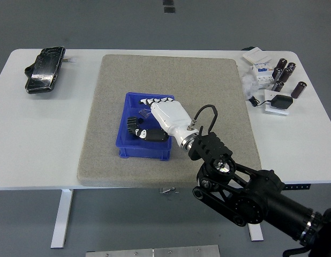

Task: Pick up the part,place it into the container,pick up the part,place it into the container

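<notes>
1. We see the right hand (pixel 161 116), white with black finger segments, reaching in from the lower right on its black arm (pixel 246 190) and hovering over the blue container (pixel 124 124).
2. Its fingers (pixel 155 100) lie spread and flat over the bin's far half, and the thumb side points down into the bin; we judge the hand open, gripping nothing.
3. Just left of the palm, inside the container, we make out a dark gear-like part (pixel 134 126) on the floor of the bin; whether the thumb touches it we cannot tell.
4. The hand covers much of the bin's interior, but a wire clip lying there is visible to us.
5. The container sits on the grey mat (pixel 112 80), which covers the middle of the white table (pixel 47 139); we find no loose part on the mat outside the bin.
6. We judge the placing step at or near completion; what remains appears to be lifting the hand clear of the bin.
7. The left hand is out of view.
</notes>
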Robot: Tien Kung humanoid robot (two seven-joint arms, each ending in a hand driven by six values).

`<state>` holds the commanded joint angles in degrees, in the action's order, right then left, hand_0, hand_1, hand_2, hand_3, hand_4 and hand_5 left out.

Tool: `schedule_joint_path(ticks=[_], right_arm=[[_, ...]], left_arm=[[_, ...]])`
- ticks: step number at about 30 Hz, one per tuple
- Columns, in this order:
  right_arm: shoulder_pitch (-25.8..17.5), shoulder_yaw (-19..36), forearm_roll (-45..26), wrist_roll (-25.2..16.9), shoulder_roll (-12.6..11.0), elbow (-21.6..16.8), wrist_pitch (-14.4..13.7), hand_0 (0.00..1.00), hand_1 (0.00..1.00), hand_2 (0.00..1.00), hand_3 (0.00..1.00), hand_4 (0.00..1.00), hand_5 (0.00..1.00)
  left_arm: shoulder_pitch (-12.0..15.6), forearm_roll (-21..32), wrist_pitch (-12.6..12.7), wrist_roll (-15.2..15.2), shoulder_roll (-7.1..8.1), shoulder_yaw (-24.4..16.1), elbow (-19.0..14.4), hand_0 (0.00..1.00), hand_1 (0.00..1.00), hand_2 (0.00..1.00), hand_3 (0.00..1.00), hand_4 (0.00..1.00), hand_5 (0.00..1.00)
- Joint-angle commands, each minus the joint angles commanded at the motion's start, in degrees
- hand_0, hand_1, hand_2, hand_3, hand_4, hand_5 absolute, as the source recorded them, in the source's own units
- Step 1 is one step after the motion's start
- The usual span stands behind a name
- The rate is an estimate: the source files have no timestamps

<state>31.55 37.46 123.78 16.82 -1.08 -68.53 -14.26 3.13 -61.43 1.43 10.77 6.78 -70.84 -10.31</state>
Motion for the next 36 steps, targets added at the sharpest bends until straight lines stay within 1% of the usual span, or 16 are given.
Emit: schedule_joint_path(ticks=[1, 2, 7, 8, 13, 14, 15, 19, 20, 27, 31, 32, 36], right_arm=[[-0.28, 0.66, -0.77, -0.44, -0.09, -0.09, -0.55, 0.872, 0.83, 0.834, 0.879, 0.957, 0.801], [-0.62, 1.47, -1.72, -0.94, -0.21, -0.21, -1.12, 0.871, 0.821, 0.827, 0.872, 0.987, 0.831], [-3.34, 6.71, -7.11, -3.74, -1.58, -2.0, -4.12, 0.871, 0.821, 0.827, 0.872, 0.987, 0.831], [-4.33, 8.2, -8.53, -4.69, -2.13, -2.74, -5.0, 0.843, 0.805, 0.812, 0.853, 0.986, 0.811], [-8.46, 15.11, -15.19, -9.75, -4.23, -4.64, -8.52, 0.843, 0.805, 0.812, 0.853, 0.986, 0.811], [-9.45, 16.82, -16.92, -11.1, -4.64, -4.65, -9.18, 0.801, 0.761, 0.77, 0.798, 0.959, 0.776], [-10.1, 18.15, -18.25, -12.02, -4.89, -4.61, -9.55, 0.801, 0.761, 0.77, 0.798, 0.959, 0.776], [-12.75, 23.88, -23.33, -14.24, -5.64, -4.3, -10.26, 0.801, 0.761, 0.77, 0.798, 0.959, 0.776], [-13.32, 25.09, -24.15, -14.52, -5.77, -4.31, -10.3, 0.798, 0.757, 0.764, 0.791, 0.947, 0.763], [-17.49, 33.19, -25.73, -16.04, -6.97, -4.71, -9.82, 0.797, 0.753, 0.758, 0.784, 0.94, 0.755], [-19.74, 36.4, -27.41, -17.84, -8.04, -5.16, -9.52, 0.797, 0.753, 0.758, 0.784, 0.94, 0.755], [-20.28, 37.11, -28.16, -18.41, -8.3, -5.28, -9.41, 0.788, 0.75, 0.757, 0.78, 0.923, 0.737], [-22.32, 39.54, -31.83, -20.56, -8.86, -5.66, -9.06, 0.788, 0.75, 0.757, 0.78, 0.923, 0.737]], left_arm=[[0.02, -0.01, -0.01, 0.0, 0.0, 0.01, 0.0, 0.638, 0.611, 0.576, 0.571, 0.639, 0.343], [0.03, -0.02, -0.03, -0.01, 0.0, 0.01, 0.0, 0.638, 0.61, 0.576, 0.571, 0.639, 0.341], [0.1, -0.08, -0.11, -0.1, -0.06, -0.02, 0.0, 0.638, 0.61, 0.576, 0.571, 0.639, 0.341], [0.14, -0.08, -0.13, -0.12, -0.1, -0.02, 0.0, 0.637, 0.61, 0.575, 0.57, 0.637, 0.338], [0.37, 0.07, -0.12, -0.22, -0.15, 0.02, 0.0, 0.637, 0.61, 0.575, 0.57, 0.637, 0.338], [0.44, 0.15, -0.1, -0.22, -0.15, 0.05, 0.0, 0.637, 0.61, 0.575, 0.57, 0.634, 0.332], [0.49, 0.21, -0.08, -0.21, -0.15, 0.08, 0.0, 0.637, 0.61, 0.575, 0.57, 0.634, 0.332], [0.73, 0.43, -0.03, -0.17, -0.19, 0.23, 0.0, 0.637, 0.61, 0.575, 0.57, 0.634, 0.332], [0.77, 0.45, -0.03, -0.16, -0.21, 0.25, 0.0, 0.637, 0.61, 0.573, 0.57, 0.62, 0.317], [0.75, 0.07, -0.15, -0.35, -0.25, -0.09, 0.0, 0.637, 0.61, 0.573, 0.57, 0.617, 0.312], [0.77, 0.09, -0.16, -0.41, -0.17, -0.15, 0.0, 0.637, 0.61, 0.573, 0.57, 0.617, 0.312], [0.81, 0.15, -0.16, -0.39, -0.13, -0.11, 0.0, 0.637, 0.61, 0.573, 0.571, 0.619, 0.308], [0.95, 0.24, -0.12, -0.34, 0.13, -0.08, 0.0, 0.637, 0.61, 0.573, 0.571, 0.619, 0.308]])
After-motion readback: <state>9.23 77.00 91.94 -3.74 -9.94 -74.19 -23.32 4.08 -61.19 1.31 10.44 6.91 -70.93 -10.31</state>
